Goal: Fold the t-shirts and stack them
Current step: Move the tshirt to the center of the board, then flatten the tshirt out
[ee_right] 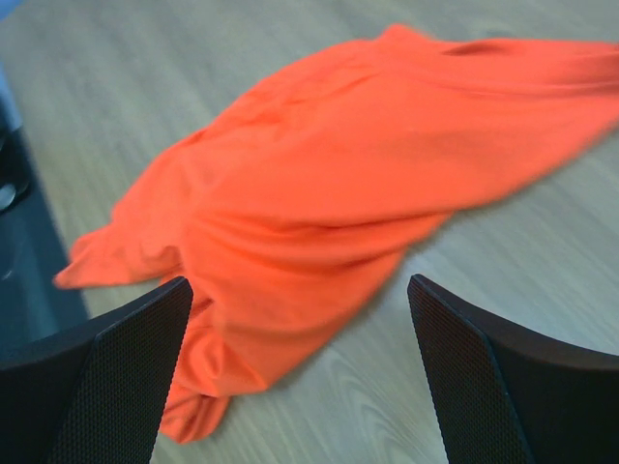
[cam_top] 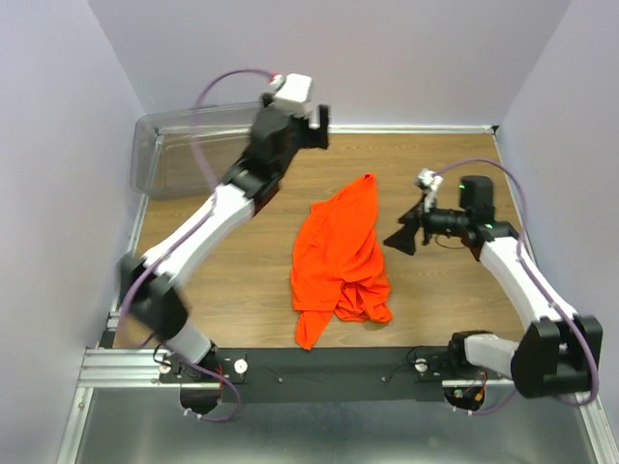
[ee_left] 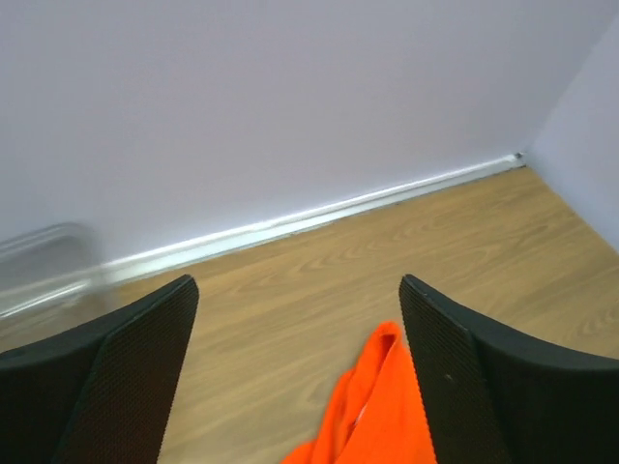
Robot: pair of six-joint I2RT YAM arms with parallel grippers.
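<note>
Far left: clear plastic bin (cam_top: 169, 155) at the back corner of the tabletop (cam_top: 222, 280). No shirt visible in it, and the top view shows only see-through walls and floor.

Left pincer (cam_top: 316, 124) is up near the back wall, just beyond the shirt's far tip. Jaws are spread wide with nothing between them; the left wrist view shows the back wall, a bin corner, wood and the orange tip below.

Centre: t-shirt (cam_top: 340, 253), the only one in view. It lies in a crumpled strip running from back to near edge, bunched and wider at the near end. Not flat, no fold made.

Right: right pincer (cam_top: 402, 238) hovers well above the table beside the shirt's right edge, pointing at it but apart from the cloth. Jaws wide, holding nothing.

Judgement: the step in hand is the approach to pick up and spread the shirt. Folding not started, no stack.

The next move calls for the right pincer alone to take the shirt, by the far tip. It should pinch a single layer.

Risk: grabbing bunched layers and dragging the whole lump.
</note>
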